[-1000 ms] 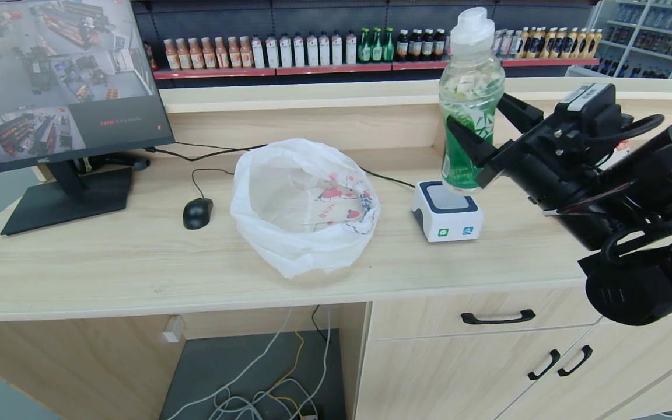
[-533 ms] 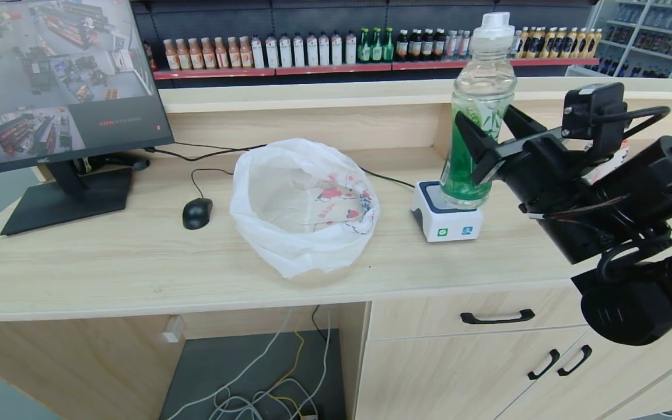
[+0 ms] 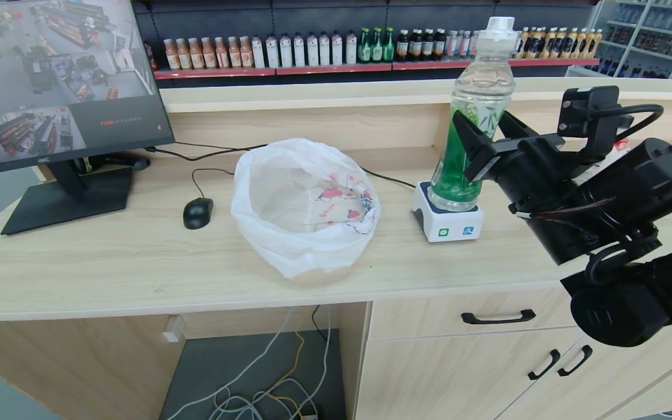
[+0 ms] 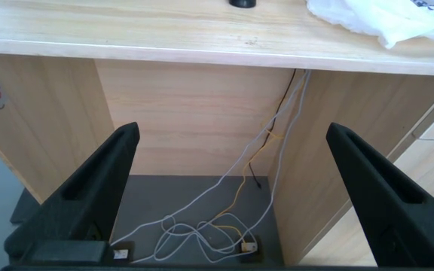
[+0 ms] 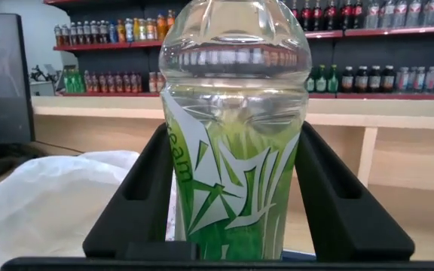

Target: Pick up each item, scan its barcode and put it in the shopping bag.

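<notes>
Right end effector [image 3: 482,125] clamps bottle [image 3: 480,93] | base over scanner [image 3: 445,226] | risk: barcode possibly turned aside, no read; pressing down could shove scanner.

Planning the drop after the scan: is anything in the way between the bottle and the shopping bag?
Nothing visible. The right tool holds the bottle at the scanner; only bare counter and a thin cable lying flat separate it from the open bag.
</notes>
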You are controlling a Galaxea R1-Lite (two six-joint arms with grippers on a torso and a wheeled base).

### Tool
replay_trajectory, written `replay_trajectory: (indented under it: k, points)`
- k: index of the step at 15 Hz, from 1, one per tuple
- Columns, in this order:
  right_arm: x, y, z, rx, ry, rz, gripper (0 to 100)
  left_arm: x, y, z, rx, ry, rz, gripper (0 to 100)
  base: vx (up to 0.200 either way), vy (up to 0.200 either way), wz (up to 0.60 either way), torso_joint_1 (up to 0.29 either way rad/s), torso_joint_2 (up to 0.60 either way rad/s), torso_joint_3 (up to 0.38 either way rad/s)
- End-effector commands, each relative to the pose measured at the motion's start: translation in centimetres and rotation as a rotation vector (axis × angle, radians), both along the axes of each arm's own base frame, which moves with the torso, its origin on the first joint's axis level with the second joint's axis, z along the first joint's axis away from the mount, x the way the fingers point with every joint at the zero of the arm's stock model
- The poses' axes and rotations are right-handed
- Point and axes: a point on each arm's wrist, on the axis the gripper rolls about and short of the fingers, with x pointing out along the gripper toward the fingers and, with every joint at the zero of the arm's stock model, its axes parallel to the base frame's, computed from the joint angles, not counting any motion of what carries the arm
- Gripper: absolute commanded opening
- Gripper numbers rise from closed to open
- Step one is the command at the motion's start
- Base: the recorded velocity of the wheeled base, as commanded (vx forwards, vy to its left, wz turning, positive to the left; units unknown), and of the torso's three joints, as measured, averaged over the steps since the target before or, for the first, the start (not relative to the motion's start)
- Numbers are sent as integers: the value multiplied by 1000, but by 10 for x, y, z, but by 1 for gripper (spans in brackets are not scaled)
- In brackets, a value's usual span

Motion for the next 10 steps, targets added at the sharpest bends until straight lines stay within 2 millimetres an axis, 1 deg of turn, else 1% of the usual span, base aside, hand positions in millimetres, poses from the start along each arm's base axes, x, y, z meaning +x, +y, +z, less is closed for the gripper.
replay_trajectory:
  k: [1,4,7,8,10]
  points:
    - [2,0,-1,17,7,-5,0,0,0,0,0,0,1,100,0,0,0,0,0,0]
    - [4,1,8,35,-28,-5,0,0,0,0,-1,0,1,100,0,0,0,0,0,0]
    - [3,0,11,38,-37,-5,0,0,0,0,-1,0,1,100,0,0,0,0,0,0]
    - [4,1,16,46,-55,-3,0,0,0,0,0,0,1,100,0,200,0,2,12,-7]
    - [4,2,17,48,-58,-1,0,0,0,0,-1,0,1,100,0,200,0,2,5,9]
